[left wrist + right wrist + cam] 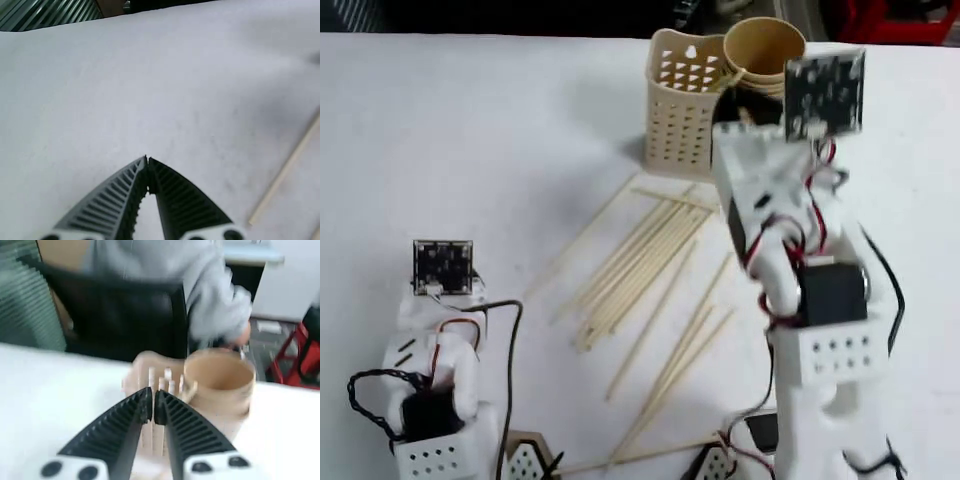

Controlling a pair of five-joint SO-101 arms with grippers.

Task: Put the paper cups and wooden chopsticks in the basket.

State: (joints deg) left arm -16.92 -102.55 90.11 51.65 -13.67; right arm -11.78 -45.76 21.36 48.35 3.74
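A white tabletop (pixel 470 130) carries a pale slotted basket (pixel 682 110) at the middle of its far edge, with nested paper cups (pixel 763 50) just beside it. Loose wooden chopsticks (pixel 640 265) lie fanned across the middle of the tabletop. The right gripper (pixel 152 395) is clenched, nothing visible between its jaws, close to the basket and cups at the far edge. The left gripper (pixel 147 161) is clenched and empty over bare tabletop toward the near left corner, a single chopstick (pixel 285 170) lying near it.

arms (pixel 830 355): white shells | cables (pixel 510 340): red, black | fingers (pixel 112 202): black, ribbed
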